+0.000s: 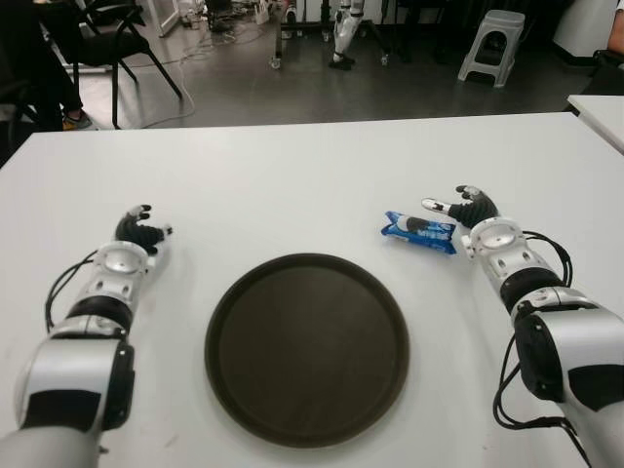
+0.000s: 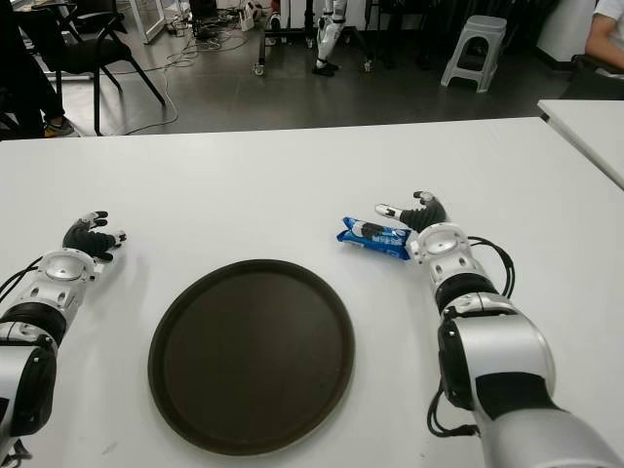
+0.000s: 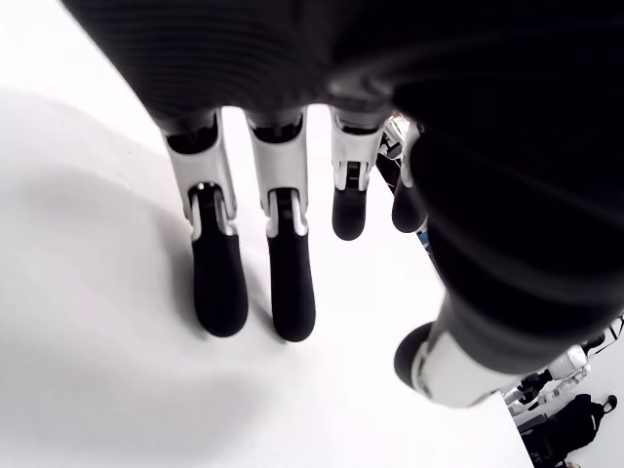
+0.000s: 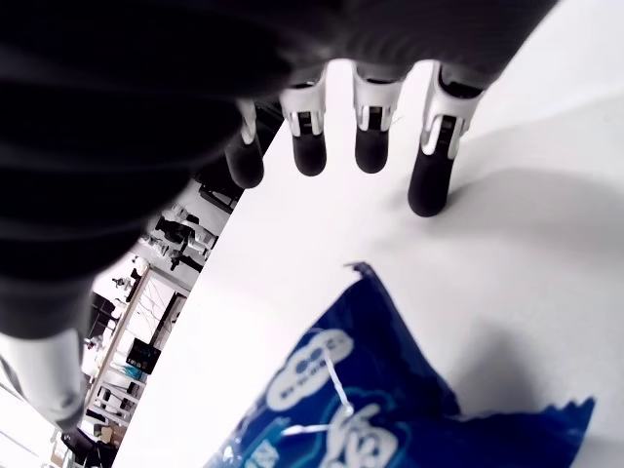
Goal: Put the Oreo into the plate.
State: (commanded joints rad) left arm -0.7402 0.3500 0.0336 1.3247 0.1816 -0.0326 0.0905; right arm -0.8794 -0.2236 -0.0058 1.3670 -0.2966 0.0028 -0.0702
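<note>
Right hand (image 1: 475,216) at right of centre in the eye views, fingers (image 4: 430,175) spread and extended, gripping nothing, sitting just beside the right end of the blue Oreo pack (image 1: 418,232); actual contact can't be told. Oreo pack lies flat on the white worktop (image 1: 292,185), just upper right of the round dark plate (image 1: 306,348), outside its rim. Left hand (image 1: 139,231) at left of frame, well left of the plate, fingers loosely extended, empty.

floor (image 1: 390,93): grey, cables lying on it | black chair (image 1: 112,39): far left | grey stool (image 1: 493,44): far right
</note>
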